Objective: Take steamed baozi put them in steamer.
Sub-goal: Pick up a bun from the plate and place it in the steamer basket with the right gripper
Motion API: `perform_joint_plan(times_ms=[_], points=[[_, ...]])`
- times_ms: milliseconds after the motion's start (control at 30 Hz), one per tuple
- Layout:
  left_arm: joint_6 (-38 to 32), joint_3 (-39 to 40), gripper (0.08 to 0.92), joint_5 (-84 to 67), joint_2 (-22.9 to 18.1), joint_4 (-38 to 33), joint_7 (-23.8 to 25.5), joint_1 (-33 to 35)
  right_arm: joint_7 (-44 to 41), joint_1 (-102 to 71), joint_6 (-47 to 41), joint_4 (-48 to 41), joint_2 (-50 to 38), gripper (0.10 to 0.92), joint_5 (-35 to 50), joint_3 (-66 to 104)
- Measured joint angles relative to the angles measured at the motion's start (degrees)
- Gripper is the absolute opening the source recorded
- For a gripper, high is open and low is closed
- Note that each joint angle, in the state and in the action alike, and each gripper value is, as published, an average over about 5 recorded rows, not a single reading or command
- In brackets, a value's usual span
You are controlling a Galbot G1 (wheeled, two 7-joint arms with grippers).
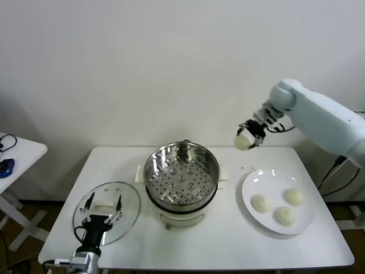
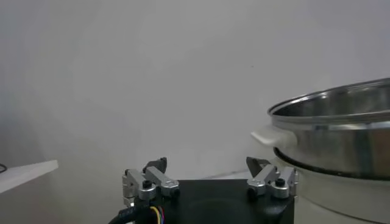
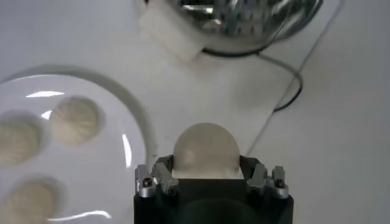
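My right gripper [image 1: 247,138] is raised above the table's far right, between the steamer and the plate, shut on a cream-white baozi [image 1: 244,140]. The right wrist view shows that baozi [image 3: 206,151] clamped between both fingers of the right gripper [image 3: 206,171]. Three more baozi [image 1: 261,203] [image 1: 294,196] [image 1: 284,215] lie on the white plate [image 1: 254,182]. The steel steamer [image 1: 181,171] with its perforated floor stands mid-table on a white base, with nothing in it. My left gripper [image 1: 103,206] is parked open low at the front left; in its wrist view the left gripper [image 2: 207,165] holds nothing.
A round glass lid [image 1: 132,201] lies flat on the table under the left gripper. A black cord [image 3: 291,73] runs from the steamer base across the table's far side. A small side table [image 1: 25,153] stands at the far left.
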Motion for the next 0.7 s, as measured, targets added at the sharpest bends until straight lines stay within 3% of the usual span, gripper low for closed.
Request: perform_joint_plan(times_ms=[300, 700], points=[[0.4, 0.1, 0.823, 0.2, -0.2, -0.7, 0.0, 0.3, 0.6, 1.9, 3.3, 7.0, 6.4, 0.704, -2.8, -1.9], [0.7, 0.3, 0.823, 0.2, -0.2, -1.1, 0.0, 0.4, 1.7, -4.1, 7.4, 8.0, 12.9, 0.704, -12.5, -2.6]])
